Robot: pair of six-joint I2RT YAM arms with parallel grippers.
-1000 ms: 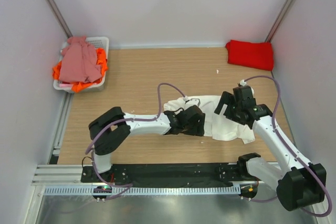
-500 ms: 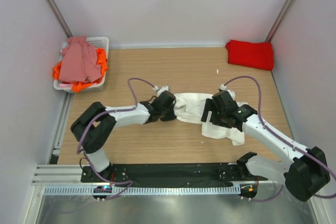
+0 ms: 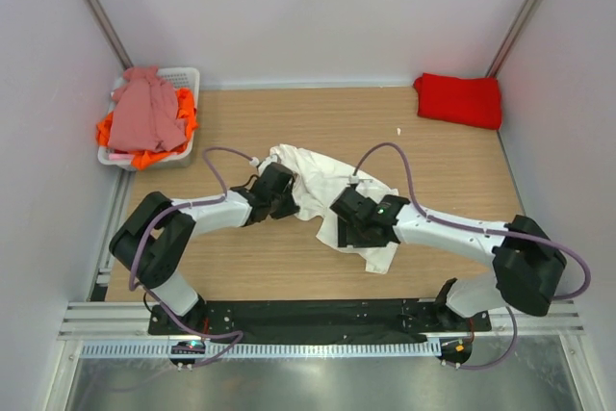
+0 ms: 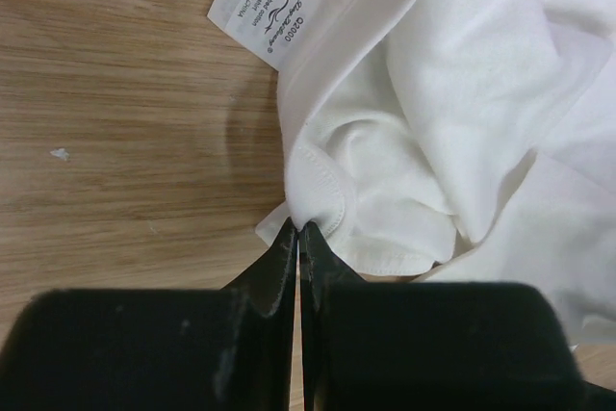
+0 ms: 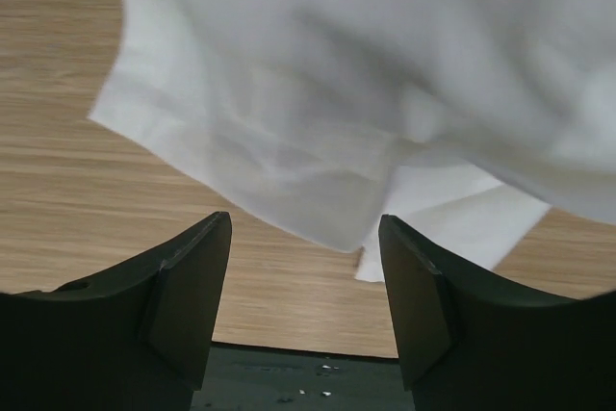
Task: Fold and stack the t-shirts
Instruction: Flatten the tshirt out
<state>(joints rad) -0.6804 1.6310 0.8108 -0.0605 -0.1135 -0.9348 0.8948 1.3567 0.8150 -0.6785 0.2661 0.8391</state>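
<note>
The left claw is pinched tight on a rolled edge of the white shirt, close to its M label. The right claw gapes wide and grips nothing, with a loose fold of the same shirt just beyond its fingers. That shirt lies crumpled mid-surface between the two claws. There are four shirts. Besides the white one, a red shirt lies folded at the far right corner. A pink shirt sits on an orange shirt in the one basket at the far left.
</note>
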